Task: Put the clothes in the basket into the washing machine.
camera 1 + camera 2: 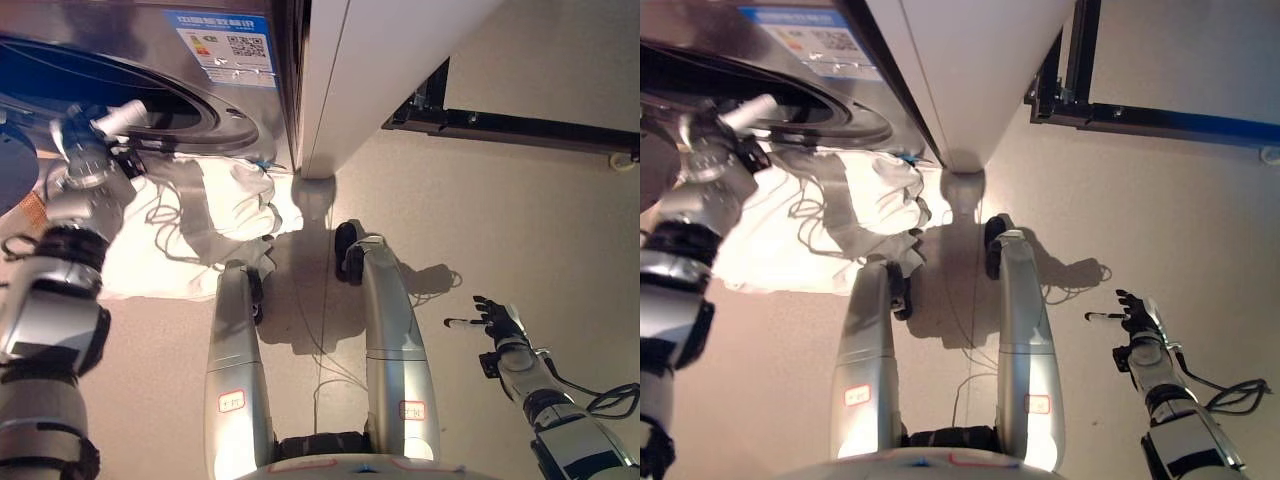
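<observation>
At far left the left hand (88, 150) is raised before the round, dark opening of one metallic grey washing machine (215, 110); whether its fingers grip anything cannot be told. One crumpled white garment (215, 215) lies on the smooth beige floor (500, 200) below the opening. At lower right the right hand (497, 325) hangs with fingers spread wide, empty.

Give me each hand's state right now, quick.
Left hand: at the washing machine opening, above the white clothes; grip cannot be told.
Right hand: open, empty.
</observation>
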Controlling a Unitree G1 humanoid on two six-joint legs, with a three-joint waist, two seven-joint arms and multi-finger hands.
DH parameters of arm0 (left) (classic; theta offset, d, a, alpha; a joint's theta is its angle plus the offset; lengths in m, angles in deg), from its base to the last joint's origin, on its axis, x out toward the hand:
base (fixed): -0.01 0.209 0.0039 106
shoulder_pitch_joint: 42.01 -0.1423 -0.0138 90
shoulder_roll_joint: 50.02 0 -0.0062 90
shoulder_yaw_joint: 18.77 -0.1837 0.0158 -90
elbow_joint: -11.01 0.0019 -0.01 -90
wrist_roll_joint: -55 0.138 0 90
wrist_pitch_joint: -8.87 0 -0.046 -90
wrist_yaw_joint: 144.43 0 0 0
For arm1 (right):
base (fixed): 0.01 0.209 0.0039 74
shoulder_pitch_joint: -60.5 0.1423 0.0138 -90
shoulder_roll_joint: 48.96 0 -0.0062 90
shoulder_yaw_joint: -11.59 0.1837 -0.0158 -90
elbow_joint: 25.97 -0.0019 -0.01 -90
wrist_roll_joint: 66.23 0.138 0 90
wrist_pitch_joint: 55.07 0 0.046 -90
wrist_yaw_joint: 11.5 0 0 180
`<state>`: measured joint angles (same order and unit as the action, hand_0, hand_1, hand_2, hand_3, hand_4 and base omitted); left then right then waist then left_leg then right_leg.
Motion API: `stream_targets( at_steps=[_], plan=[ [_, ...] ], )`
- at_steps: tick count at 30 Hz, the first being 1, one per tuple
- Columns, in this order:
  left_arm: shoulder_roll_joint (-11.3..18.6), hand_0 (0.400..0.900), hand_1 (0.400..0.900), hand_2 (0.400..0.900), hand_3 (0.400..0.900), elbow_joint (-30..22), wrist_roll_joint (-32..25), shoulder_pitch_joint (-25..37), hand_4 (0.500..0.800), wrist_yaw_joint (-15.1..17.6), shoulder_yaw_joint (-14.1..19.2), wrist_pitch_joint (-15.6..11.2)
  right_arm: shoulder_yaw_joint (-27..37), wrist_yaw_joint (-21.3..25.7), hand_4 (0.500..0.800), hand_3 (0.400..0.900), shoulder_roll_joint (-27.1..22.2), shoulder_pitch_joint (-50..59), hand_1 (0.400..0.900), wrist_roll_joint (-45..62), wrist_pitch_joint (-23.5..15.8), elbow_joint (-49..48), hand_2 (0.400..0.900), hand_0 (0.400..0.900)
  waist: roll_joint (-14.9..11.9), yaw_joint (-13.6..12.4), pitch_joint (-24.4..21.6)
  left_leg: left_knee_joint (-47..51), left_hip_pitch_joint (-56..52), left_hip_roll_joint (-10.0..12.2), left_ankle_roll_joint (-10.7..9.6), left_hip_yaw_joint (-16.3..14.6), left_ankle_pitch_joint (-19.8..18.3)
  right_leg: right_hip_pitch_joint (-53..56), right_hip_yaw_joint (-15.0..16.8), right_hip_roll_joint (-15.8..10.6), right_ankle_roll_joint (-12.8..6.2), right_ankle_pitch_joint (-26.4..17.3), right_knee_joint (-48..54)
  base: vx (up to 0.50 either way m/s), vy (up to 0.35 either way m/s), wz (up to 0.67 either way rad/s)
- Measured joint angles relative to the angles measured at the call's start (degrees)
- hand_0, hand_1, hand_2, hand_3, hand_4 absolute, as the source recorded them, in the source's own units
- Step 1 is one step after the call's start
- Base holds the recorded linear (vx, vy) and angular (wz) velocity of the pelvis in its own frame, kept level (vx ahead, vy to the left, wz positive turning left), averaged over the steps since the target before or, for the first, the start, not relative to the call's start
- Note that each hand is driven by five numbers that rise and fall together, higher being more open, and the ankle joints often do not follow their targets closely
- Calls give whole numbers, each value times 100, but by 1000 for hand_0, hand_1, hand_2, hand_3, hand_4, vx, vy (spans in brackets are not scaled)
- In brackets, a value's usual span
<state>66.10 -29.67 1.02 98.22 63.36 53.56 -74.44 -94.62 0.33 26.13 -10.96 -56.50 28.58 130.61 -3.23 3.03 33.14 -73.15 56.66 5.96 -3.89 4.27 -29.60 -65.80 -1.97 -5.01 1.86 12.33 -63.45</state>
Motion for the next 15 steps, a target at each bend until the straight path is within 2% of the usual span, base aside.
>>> stream_targets(
  at_steps=[3,7,10,13,15],
  plan=[
    [-512,900,900,900,900,37,10,-736,800,-268,127,-142,-51,29,800,900,30,80,900,70,98,-82,900,900,-2,-95,-2,551,-305,0,-11,-3,206,347,-76,-25,3,-120,500,-50,-34,11],
    [-1151,900,900,900,900,133,23,-1551,800,-613,328,-315,-83,29,800,900,90,117,900,82,167,-161,900,900,-14,-301,-14,1263,-1102,17,-250,31,388,1150,-219,-56,26,-159,1010,31,-101,20],
    [-1388,900,900,900,900,241,242,-1833,800,-845,459,-339,-108,36,800,900,94,221,900,82,203,-173,900,900,-34,-373,-50,1685,-1620,34,-177,58,490,1725,-354,-114,29,-128,1323,67,-116,22],
    [-1551,900,900,900,900,345,518,-2191,800,-1112,502,-489,-106,60,800,900,134,265,900,81,256,-174,900,900,-38,-457,-93,2067,-2220,114,-183,-3,585,2341,-452,-134,20,-108,1624,88,-82,17],
    [-1633,900,900,900,900,465,659,-2447,800,-1265,507,-538,-106,81,800,900,255,236,900,72,271,-151,900,900,-46,-454,-330,2315,-2460,118,-145,-7,627,2604,-507,-139,-4,-96,1858,31,-67,15]
  ],
)
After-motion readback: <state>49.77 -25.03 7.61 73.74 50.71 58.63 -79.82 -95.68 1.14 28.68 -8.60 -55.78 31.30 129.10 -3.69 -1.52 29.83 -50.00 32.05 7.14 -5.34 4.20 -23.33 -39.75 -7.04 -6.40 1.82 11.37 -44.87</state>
